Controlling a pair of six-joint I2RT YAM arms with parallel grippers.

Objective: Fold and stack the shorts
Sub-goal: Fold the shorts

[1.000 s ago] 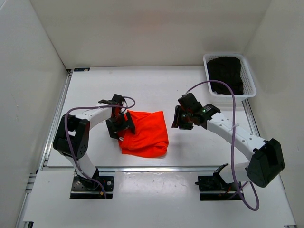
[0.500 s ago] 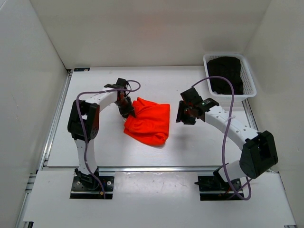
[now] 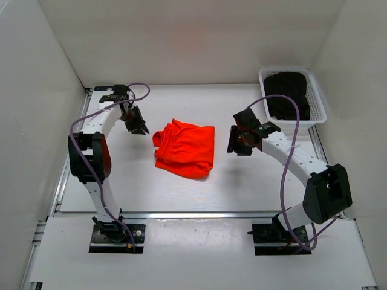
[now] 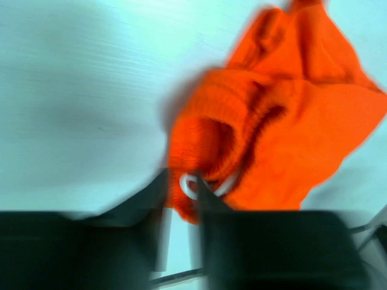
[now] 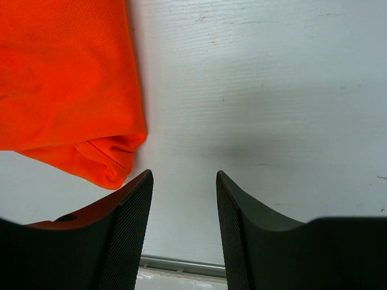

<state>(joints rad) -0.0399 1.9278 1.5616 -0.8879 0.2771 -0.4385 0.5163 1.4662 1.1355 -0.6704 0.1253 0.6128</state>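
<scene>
Left end effector [image 3: 135,125]: moving and closing over the far-left of the surface [image 3: 199,109], gripping nothing; the wrist view is blurring, yet a narrow gap is showing between the fingers.
Right end effector [image 5: 184,175]: standing open, its two dark fingers [image 5: 130,229] spreading apart with only bare surface showing between them.
Shorts [image 3: 184,148]: lying in a folded orange heap near the middle of the surface, between the two end effectors and touching neither.
Waistband: facing the left end effector, gathering into ridges, with a white drawstring [image 4: 185,185] loop showing at its near edge in the left wrist view.
Shorts' right edge: lying just to the left of the right end effector's fingertips in the right wrist view, folding over into a rounded corner.
Basket [image 3: 319,99]: sitting at the far-right corner, well apart from the shorts, holding dark cloth [image 3: 287,93].
Arms: both reaching inward from the near edge, the left one stretching far up its side.
</scene>
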